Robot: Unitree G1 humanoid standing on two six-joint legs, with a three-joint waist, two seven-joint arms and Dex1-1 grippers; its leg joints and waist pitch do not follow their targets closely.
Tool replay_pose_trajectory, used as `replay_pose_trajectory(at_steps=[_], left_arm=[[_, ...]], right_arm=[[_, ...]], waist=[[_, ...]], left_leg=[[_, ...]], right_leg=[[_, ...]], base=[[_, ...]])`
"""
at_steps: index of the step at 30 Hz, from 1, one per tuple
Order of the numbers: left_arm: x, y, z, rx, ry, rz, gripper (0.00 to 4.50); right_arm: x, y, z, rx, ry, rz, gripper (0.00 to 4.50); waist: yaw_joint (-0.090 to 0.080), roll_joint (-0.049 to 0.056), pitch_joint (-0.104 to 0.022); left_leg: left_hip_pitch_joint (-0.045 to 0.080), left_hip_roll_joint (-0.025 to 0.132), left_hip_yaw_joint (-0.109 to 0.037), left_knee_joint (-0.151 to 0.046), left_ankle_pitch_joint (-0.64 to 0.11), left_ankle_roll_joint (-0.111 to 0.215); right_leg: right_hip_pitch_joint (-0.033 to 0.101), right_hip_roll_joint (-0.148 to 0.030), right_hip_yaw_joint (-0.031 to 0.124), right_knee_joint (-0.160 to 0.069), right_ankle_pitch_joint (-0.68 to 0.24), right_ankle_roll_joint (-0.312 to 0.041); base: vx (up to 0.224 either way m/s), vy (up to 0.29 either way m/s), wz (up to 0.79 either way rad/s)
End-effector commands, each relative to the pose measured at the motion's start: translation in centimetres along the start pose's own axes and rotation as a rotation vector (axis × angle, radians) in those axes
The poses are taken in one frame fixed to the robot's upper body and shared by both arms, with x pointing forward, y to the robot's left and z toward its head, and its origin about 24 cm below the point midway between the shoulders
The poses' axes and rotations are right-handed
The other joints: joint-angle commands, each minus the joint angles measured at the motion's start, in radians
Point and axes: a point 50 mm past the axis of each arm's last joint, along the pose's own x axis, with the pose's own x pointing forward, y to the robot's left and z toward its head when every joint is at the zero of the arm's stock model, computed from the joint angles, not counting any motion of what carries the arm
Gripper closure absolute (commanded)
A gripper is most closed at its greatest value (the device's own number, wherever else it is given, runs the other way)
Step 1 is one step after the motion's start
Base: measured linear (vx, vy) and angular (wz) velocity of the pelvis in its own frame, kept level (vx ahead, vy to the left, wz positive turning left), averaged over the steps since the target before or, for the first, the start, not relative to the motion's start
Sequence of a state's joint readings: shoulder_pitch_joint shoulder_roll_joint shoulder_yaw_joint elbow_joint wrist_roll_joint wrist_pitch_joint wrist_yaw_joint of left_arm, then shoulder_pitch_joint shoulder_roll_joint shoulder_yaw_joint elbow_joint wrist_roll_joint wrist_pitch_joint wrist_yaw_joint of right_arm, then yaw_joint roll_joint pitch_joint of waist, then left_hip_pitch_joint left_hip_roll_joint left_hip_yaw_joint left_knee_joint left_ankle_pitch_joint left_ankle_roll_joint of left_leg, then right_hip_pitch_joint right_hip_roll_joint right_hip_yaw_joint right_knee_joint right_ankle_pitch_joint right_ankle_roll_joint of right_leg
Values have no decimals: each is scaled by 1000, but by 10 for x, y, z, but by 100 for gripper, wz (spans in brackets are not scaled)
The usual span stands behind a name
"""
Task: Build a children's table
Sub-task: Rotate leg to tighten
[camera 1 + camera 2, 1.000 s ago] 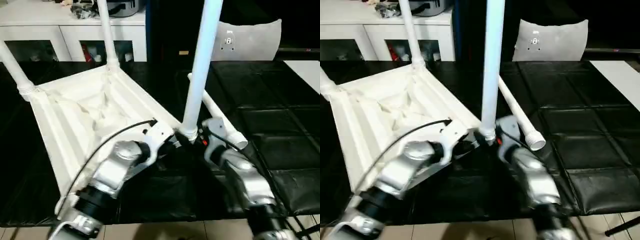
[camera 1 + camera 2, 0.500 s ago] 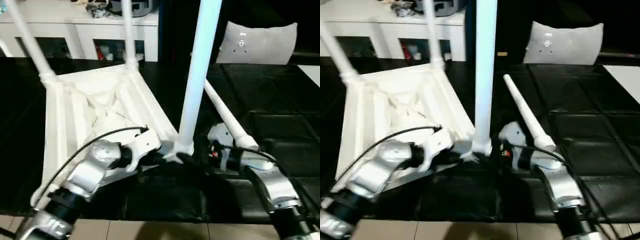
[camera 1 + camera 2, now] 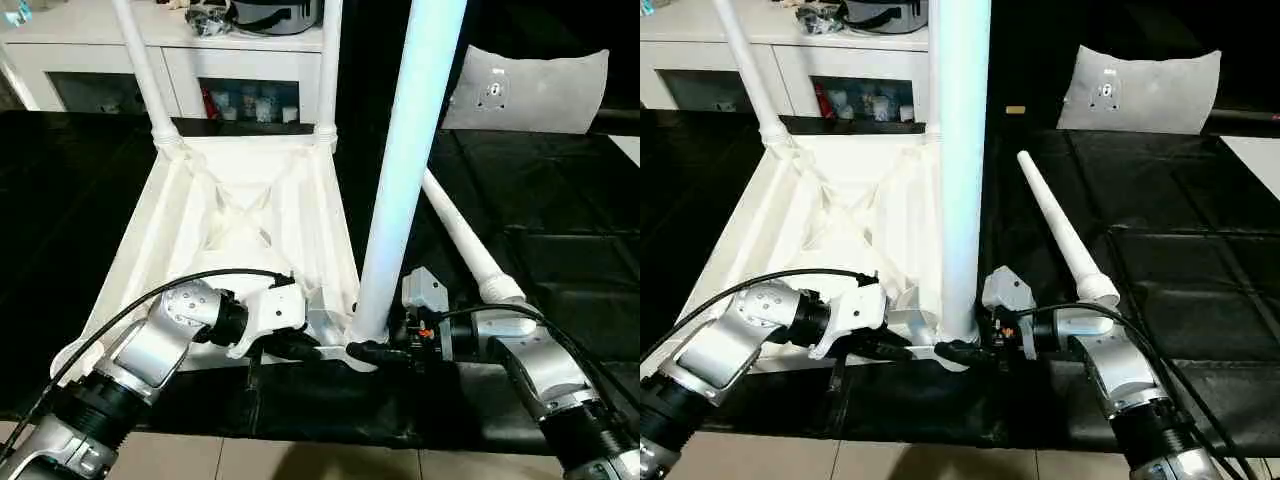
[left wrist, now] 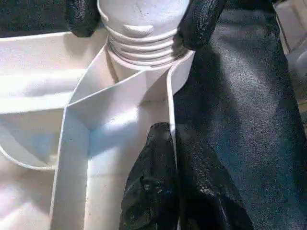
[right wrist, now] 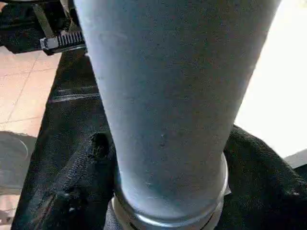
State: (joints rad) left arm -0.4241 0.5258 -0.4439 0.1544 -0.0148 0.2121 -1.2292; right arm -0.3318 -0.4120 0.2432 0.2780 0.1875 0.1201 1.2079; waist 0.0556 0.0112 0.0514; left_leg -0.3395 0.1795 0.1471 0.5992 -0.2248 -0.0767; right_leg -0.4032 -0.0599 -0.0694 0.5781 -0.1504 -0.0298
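On the black padded surface point(image 3: 560, 250) lies one upside-down white plastic ribbed tabletop point(image 3: 240, 215) with three white tubular legs upright, a fourth leg point(image 3: 1060, 235) loose beside; left claw point(image 3: 305, 348) pinched onto tabletop rim, right claw point(image 3: 385, 352) around nearest leg point(image 3: 405, 170).

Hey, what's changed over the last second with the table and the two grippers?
The upturned tabletop has swung about its near corner, far end moving right. The right arm swung outward; the right gripper now clasps the near leg at its base. The left gripper still pinches the rim; the loose leg lies unmoved.
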Motion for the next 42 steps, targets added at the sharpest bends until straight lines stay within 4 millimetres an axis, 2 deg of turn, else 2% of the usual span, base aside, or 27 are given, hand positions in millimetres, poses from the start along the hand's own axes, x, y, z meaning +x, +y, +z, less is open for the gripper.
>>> replay_pose_trajectory(at_steps=[1,4,11,12,14,15,17,18,20,21,22,23,24,25,26,28,29,32,33,34,36,37,38,42], left_arm=[[5,-6,-1,29,23,-93,450],[4,-6,-2,30,23,-94,450],[2,-5,-5,-4,16,-72,450],[2,-4,-6,-22,11,-55,450],[4,-1,-3,-68,-17,5,450],[4,-1,-3,-68,-17,5,450],[9,8,4,-142,-70,142,450],[9,8,4,-143,-71,144,450],[13,15,10,-210,-111,249,450],[13,15,10,-210,-111,249,450],[18,20,15,-264,-140,334,450],[20,23,18,-292,-153,377,450],[26,30,23,-347,-177,475,450],[26,31,24,-352,-179,482,450],[29,35,27,-377,-189,544,450],[35,44,36,-417,-218,667,450],[36,45,38,-419,-224,684,450],[43,47,50,-415,-245,713,450],[45,47,51,-409,-244,711,450],[49,45,54,-385,-231,683,450],[50,44,54,-376,-219,672,450],[50,43,52,-371,-212,669,450],[50,43,51,-370,-204,668,450],[46,42,44,-355,-174,651,450]], right_arm=[[-3,-3,6,-22,3,14,146],[-3,-3,6,-22,4,22,172],[-1,1,2,17,-11,54,178],[1,2,2,42,-23,51,178],[8,5,0,89,-45,24,178],[8,5,0,89,-45,24,178],[22,6,-6,164,-51,-82,178],[22,6,-6,165,-51,-84,178],[35,4,-11,185,-38,-207,178],[35,4,-11,185,-38,-207,178],[45,-1,-12,226,-57,-326,179],[50,-4,-12,255,-74,-385,179],[62,-8,-10,332,-111,-497,179],[63,-8,-10,338,-114,-505,180],[69,-11,-8,358,-123,-559,180],[79,-15,-7,381,-90,-672,180],[80,-16,-7,386,-86,-686,180],[82,-20,-7,388,-77,-750,180],[81,-20,-6,398,-89,-752,145],[78,-21,-6,427,-124,-760,110],[77,-22,-6,433,-132,-772,110],[76,-22,-6,428,-135,-769,89],[75,-22,-6,421,-134,-770,74],[66,-24,-7,388,-145,-781,55]], waist=[[-6,-1,-62],[-5,-2,-62],[-3,-2,-62],[-3,-4,-62],[-4,-1,-61],[-2,-1,-61],[-7,-2,-54],[-10,-3,-51],[-18,-3,-48],[-22,-5,-48],[-31,-5,-49],[-43,1,-47],[-49,0,-49],[-59,-3,-48],[-72,-4,-49],[-83,0,-51],[-86,-1,-53],[-80,-2,-61],[-79,-2,-62],[-75,-2,-65],[-69,4,-68],[-69,4,-68],[-67,1,-70],[-64,4,-68]], left_leg=[[-8,42,2,-73,-124,68],[-9,42,2,-73,-125,67],[-8,43,3,-73,-123,67],[-7,43,2,-73,-118,68],[-8,43,4,-73,-114,64],[-7,43,3,-73,-119,63],[-9,41,2,-77,-159,46],[-8,40,2,-78,-178,38],[1,32,-1,-77,-235,18],[-2,30,-3,-77,-242,17],[-10,29,-8,-79,-250,19],[-7,29,-7,-77,-263,12],[-5,27,-9,-75,-276,10],[-8,25,-8,-74,-277,9],[-11,19,-13,-70,-295,12],[-8,17,-13,-67,-300,24],[-8,18,-14,-68,-295,33],[-16,25,-11,-73,-233,54],[-16,27,-9,-73,-217,59],[-20,29,-7,-72,-180,70],[-23,33,-6,-70,-121,87],[-23,33,-6,-70,-121,87],[-23,33,-3,-67,-88,96],[-24,31,-2,-67,-99,98]], right_leg=[[59,-73,47,-58,-298,-200],[59,-74,47,-60,-312,-195],[58,-73,46,-60,-315,-192],[58,-74,46,-58,-310,-195],[58,-73,47,-57,-304,-198],[57,-74,46,-60,-314,-196],[56,-73,44,-68,-389,-174],[56,-73,43,-72,-426,-163],[48,-74,35,-91,-569,-106],[49,-73,33,-93,-590,-93],[54,-75,29,-96,-614,-71],[45,-72,27,-102,-615,-69],[44,-72,23,-103,-620,-68],[44,-71,23,-105,-626,-67],[46,-71,13,-112,-666,-43],[42,-70,10,-119,-664,-38],[41,-69,11,-118,-636,-47],[48,-70,23,-101,-508,-87],[49,-71,26,-98,-474,-100],[53,-71,31,-89,-405,-126],[57,-73,35,-73,-292,-176],[57,-73,35,-73,-292,-176],[61,-73,36,-67,-230,-203],[64,-73,36,-67,-242,-212]], base=[[0,0,0],[0,0,0],[0,0,0],[0,0,0],[0,0,0],[0,0,0],[0,0,0],[0,0,0],[0,0,0],[0,0,0],[0,0,0],[0,0,0],[0,0,0],[0,0,0],[0,0,0],[0,0,0],[0,0,0],[0,0,0],[0,0,0],[0,0,0],[0,0,0],[0,0,0],[0,0,0],[13,-6,0]])
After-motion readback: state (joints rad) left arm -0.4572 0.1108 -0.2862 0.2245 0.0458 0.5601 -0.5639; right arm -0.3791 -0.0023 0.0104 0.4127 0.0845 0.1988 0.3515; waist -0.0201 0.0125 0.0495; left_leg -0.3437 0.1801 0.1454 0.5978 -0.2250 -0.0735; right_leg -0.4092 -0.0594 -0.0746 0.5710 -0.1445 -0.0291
